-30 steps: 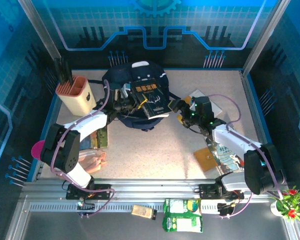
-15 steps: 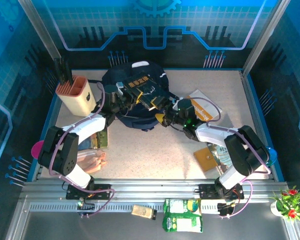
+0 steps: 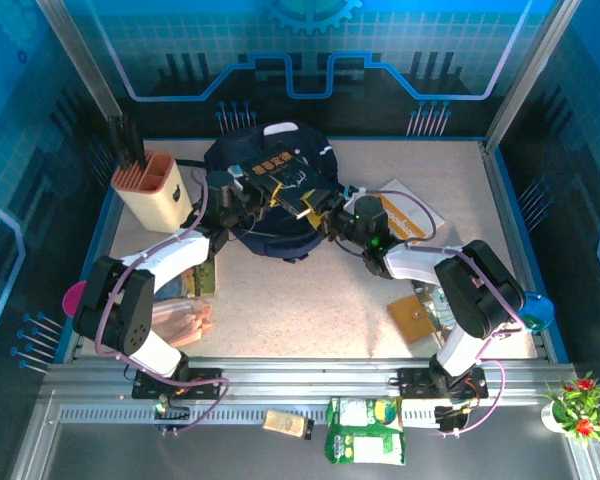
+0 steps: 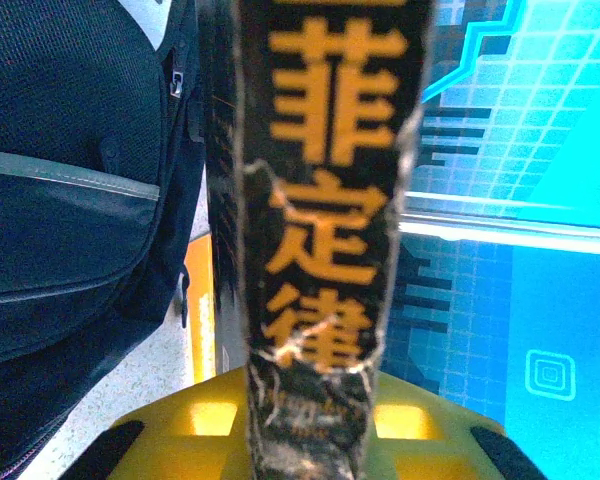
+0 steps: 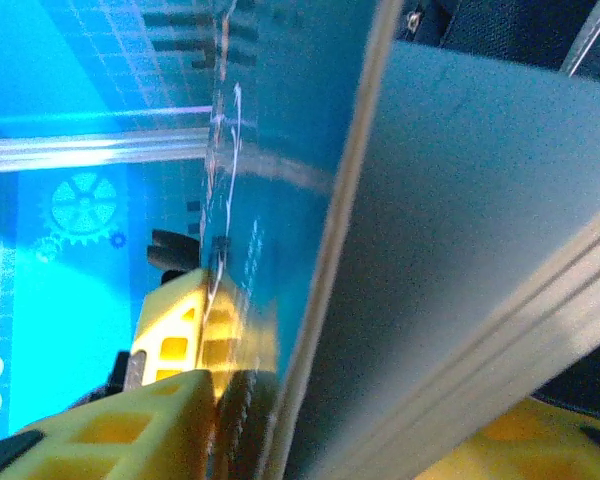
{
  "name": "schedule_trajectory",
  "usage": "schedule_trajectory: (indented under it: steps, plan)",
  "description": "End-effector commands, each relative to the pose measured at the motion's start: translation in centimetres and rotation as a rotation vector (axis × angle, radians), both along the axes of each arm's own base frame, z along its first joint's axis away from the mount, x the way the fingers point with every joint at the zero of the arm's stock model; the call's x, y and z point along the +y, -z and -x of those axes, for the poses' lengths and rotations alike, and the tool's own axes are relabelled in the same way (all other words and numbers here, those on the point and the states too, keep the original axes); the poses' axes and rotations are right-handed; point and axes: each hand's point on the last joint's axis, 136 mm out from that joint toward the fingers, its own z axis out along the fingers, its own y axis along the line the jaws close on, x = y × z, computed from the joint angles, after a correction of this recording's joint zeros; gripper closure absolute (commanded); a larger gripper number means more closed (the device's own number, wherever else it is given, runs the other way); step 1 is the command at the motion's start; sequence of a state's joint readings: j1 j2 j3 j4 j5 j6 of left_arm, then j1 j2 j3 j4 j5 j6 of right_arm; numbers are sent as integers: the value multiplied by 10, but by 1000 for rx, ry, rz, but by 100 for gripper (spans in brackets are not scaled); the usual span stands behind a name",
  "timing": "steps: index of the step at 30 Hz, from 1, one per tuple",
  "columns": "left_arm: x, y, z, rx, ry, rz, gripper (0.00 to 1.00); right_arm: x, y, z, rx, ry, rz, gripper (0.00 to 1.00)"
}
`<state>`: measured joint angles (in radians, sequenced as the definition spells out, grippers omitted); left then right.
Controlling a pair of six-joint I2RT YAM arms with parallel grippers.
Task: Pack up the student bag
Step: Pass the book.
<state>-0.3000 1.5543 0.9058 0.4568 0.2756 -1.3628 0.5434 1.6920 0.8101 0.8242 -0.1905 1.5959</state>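
Note:
The student bag (image 3: 268,236), dark navy with white piping, lies at the back middle of the table; its mesh side (image 4: 70,200) shows in the left wrist view. A black book with yellow characters (image 3: 285,178) is held on edge over the bag. My left gripper (image 3: 248,192) is shut on the book's spine (image 4: 330,250), which stands between the yellow fingers (image 4: 180,440). My right gripper (image 3: 332,216) is at the book's right side. There the book's glossy cover and page block (image 5: 460,220) sit between the jaws, and one finger's pad (image 5: 230,410) presses on the cover.
A beige pen holder (image 3: 152,190) stands at the back left. An orange-and-white booklet (image 3: 408,214) lies right of the bag, and a brown card (image 3: 412,318) lies nearer the front right. Packets (image 3: 185,318) lie by the left arm. A green pack (image 3: 365,430) sits on the front rail.
My right gripper has swung left from the booklet to the book and is closing its jaws on it. The book is still held over the bag.

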Motion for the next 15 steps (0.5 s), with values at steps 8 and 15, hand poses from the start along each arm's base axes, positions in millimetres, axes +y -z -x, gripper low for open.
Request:
schedule_trajectory:
  steps: [8,15]
  plan:
    - [2,-18,8,-98,58,-164,55,-31,-26,-20,-146,58,176,85]
    - [1,11,23,-124,220,-548,27,-80,-48,-15,-265,118,359,90]
